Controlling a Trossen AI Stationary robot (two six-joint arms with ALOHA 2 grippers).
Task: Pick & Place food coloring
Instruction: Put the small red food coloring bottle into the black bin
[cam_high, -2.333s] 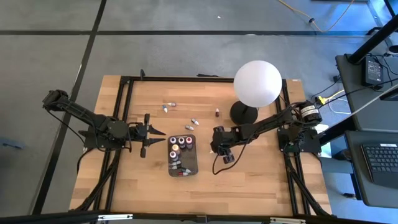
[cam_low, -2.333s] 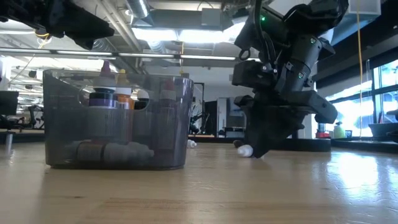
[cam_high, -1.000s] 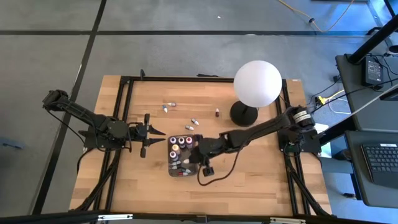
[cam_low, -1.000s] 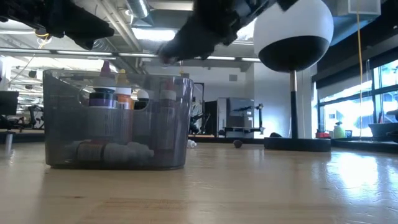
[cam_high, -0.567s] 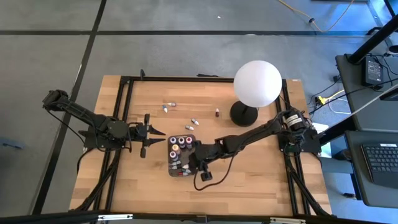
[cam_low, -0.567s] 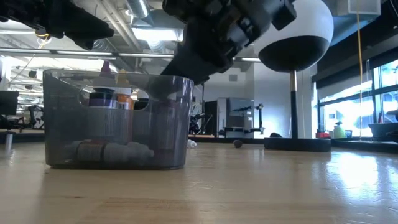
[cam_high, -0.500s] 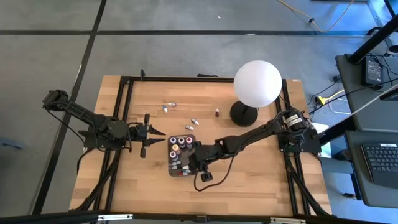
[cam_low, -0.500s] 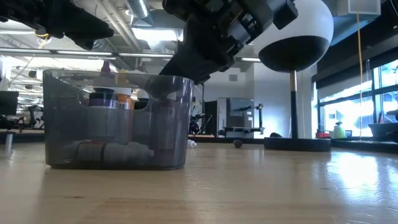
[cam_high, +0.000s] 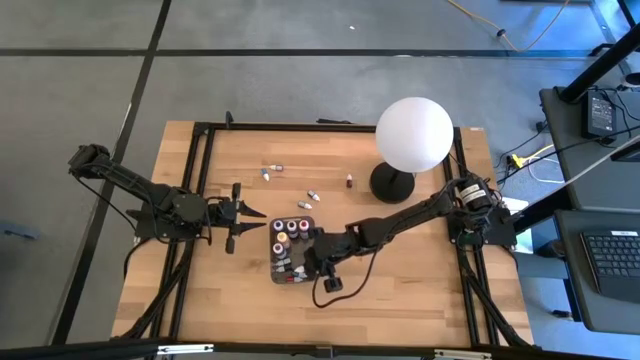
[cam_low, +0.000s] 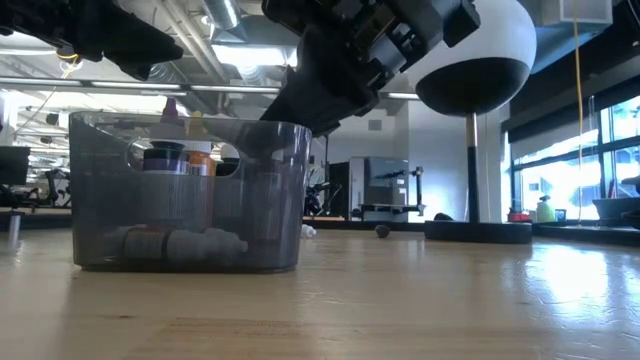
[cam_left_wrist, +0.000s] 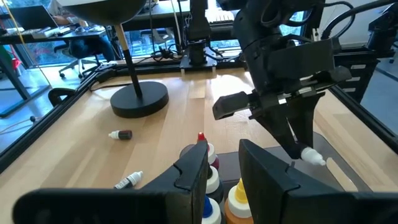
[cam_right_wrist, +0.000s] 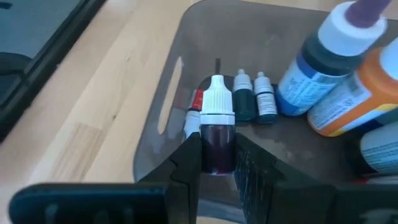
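The dark grey tray (cam_high: 306, 272) stands mid-table and holds several food coloring bottles (cam_right_wrist: 311, 78), some upright, small ones (cam_right_wrist: 247, 99) lying on its floor. My right gripper (cam_right_wrist: 217, 142) hangs slanted over the tray's right part (cam_high: 312, 258), shut on a small dark red bottle with a white cap (cam_right_wrist: 217, 102). Several loose small bottles (cam_high: 303, 205) lie on the wood beyond the tray. My left gripper (cam_high: 250, 212) waits just left of the tray, open, with nothing between its fingers (cam_left_wrist: 193, 171). My right gripper pinches the small bottle's dark red body (cam_right_wrist: 216, 155) between its two fingers. The bottle lies along the fingers, and its white cap sticks out past their tips (cam_left_wrist: 313, 157). The fingers slant down from the table's right. The bottle hangs clear, above the tray's floor.
A white globe lamp (cam_high: 413, 135) on a black base (cam_high: 392, 182) stands at the far right. The black frame rails (cam_high: 200, 180) run along the table's sides. Bare wood (cam_high: 400, 280) lies near and right of the tray.
My right gripper, now shut on the small bottle, has risen from the wood right of the tray and moved left over the tray. For the last half second it has kept still.
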